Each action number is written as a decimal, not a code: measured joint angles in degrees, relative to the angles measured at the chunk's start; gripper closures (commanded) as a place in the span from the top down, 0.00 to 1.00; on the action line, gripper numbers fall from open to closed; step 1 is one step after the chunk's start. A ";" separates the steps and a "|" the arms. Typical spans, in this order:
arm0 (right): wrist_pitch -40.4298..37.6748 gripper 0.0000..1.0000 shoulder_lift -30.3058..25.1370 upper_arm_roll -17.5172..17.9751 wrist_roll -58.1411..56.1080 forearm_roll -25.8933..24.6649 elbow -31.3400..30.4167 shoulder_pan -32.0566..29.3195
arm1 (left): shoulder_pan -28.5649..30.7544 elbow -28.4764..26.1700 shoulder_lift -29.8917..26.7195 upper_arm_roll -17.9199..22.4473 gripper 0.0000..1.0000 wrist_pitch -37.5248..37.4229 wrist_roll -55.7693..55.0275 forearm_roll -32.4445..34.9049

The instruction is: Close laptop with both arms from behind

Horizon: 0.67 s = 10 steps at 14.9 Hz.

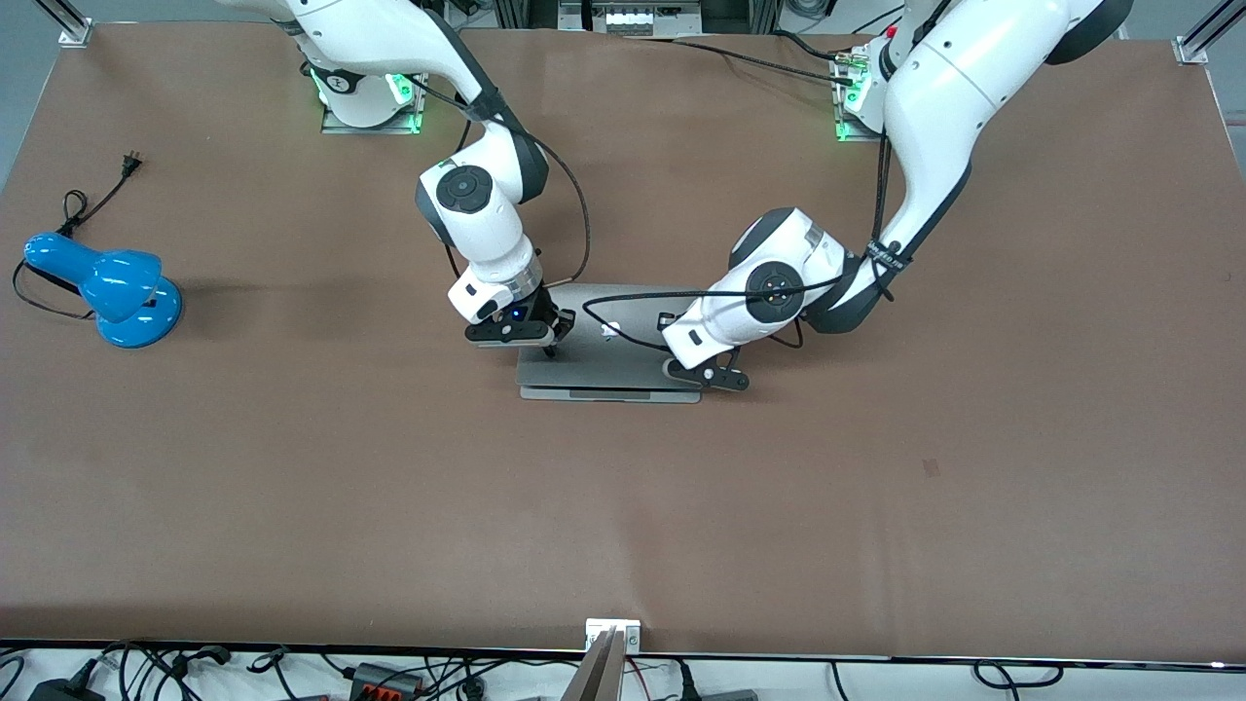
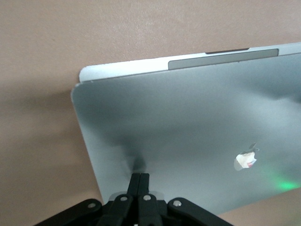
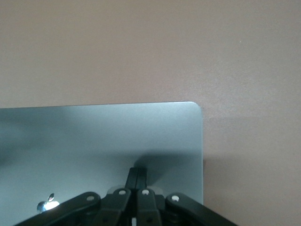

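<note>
The silver-grey laptop (image 1: 608, 365) lies at the table's middle with its lid folded down close to its base. A strip of the base (image 2: 141, 67) shows past the lid's edge. My left gripper (image 1: 672, 321) is shut, its fingertips (image 2: 140, 175) resting on the lid (image 2: 188, 127) near the corner toward the left arm's end. My right gripper (image 1: 552, 347) is shut, its fingertips (image 3: 139, 170) resting on the lid (image 3: 108, 136) near the corner toward the right arm's end. The apple logo (image 2: 247, 160) lies between them. Screen and keyboard are hidden.
A blue desk lamp (image 1: 107, 287) with a black cord (image 1: 92, 200) sits on the brown table (image 1: 876, 487) toward the right arm's end. Cables and plugs lie along the table's edge nearest the front camera.
</note>
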 measured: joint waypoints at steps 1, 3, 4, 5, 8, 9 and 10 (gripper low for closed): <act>0.43 0.00 0.48 -0.15 0.00 -0.03 0.16 0.04 | -0.57 0.45 0.54 0.58 0.00 0.24 0.00 0.03; 1.67 0.00 1.50 -0.25 -0.01 -0.05 0.24 0.06 | -2.23 1.15 1.13 2.20 0.00 0.73 0.00 0.03; 2.27 0.00 2.02 -0.26 -0.01 -0.06 0.24 0.09 | -2.96 1.33 1.27 2.83 0.00 0.93 0.00 0.03; 2.82 0.00 2.51 -0.28 -0.01 -0.07 0.26 0.13 | -3.48 1.45 1.38 3.27 0.00 1.25 -0.01 0.03; 3.22 0.00 3.30 -0.35 -0.01 -0.07 0.44 0.25 | -3.96 1.56 2.18 3.84 0.00 2.99 -0.02 0.03; 3.22 0.00 3.49 -0.35 -0.01 -0.08 0.48 0.30 | -3.97 1.56 2.51 3.97 0.00 3.49 -0.02 0.03; 3.24 0.00 3.61 -0.35 -0.01 -0.08 0.48 0.35 | -3.97 1.57 2.75 4.02 0.00 3.81 -0.02 0.03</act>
